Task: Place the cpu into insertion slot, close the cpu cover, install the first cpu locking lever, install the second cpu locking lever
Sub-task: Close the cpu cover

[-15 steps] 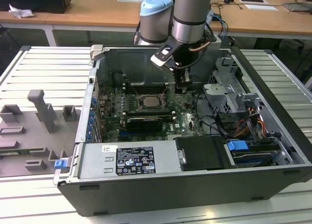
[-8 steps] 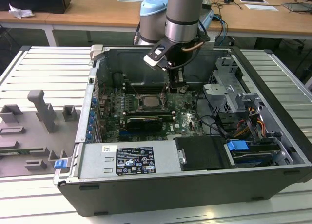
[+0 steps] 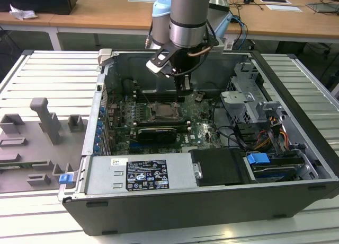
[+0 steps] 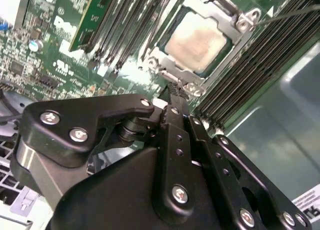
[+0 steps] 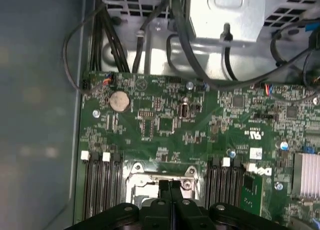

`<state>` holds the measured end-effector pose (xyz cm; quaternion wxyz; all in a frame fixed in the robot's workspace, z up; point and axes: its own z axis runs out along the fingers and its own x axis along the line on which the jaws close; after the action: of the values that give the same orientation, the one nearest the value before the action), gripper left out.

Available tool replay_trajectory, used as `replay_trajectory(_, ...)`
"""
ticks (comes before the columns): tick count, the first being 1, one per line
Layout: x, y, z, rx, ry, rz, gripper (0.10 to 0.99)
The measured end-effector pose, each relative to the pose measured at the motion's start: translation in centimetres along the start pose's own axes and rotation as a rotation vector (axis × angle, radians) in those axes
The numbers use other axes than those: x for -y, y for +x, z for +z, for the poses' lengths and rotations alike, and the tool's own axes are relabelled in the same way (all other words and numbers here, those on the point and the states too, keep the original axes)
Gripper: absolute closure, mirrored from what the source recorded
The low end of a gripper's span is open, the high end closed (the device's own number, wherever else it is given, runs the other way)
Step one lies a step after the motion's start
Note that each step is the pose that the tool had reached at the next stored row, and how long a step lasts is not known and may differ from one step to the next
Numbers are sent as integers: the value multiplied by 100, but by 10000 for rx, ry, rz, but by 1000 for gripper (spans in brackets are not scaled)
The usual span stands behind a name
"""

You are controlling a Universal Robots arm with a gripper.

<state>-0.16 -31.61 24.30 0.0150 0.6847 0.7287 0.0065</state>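
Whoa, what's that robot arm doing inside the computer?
The robot arm is reaching down into an open computer case. Its gripper has its fingers pressed together, and the tip is right at the edge of the socket on the green motherboard. The cpu already sits in its slot, and the cpu cover lies flat around it. The gripper isn't carrying anything.

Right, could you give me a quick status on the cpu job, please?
Gripper shut, tips at the cpu cover edge. The cpu seated, cover down around it. No obstruction seen.
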Motion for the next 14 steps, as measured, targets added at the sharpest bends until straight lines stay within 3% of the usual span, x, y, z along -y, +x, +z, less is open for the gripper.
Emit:
replay_trajectory(3, 62, 6, 57, 1, 0, 0, 980)
replay_trajectory(7, 88, 8, 132, 1, 0, -4, 980)
replay_trajectory(8, 131, 11, 146, 1, 0, -12, 980)
replay_trajectory(10, 282, 21, 154, -2, -1, -29, 980)
replay_trajectory(14, 344, 25, 160, -8, -1, -32, 980)
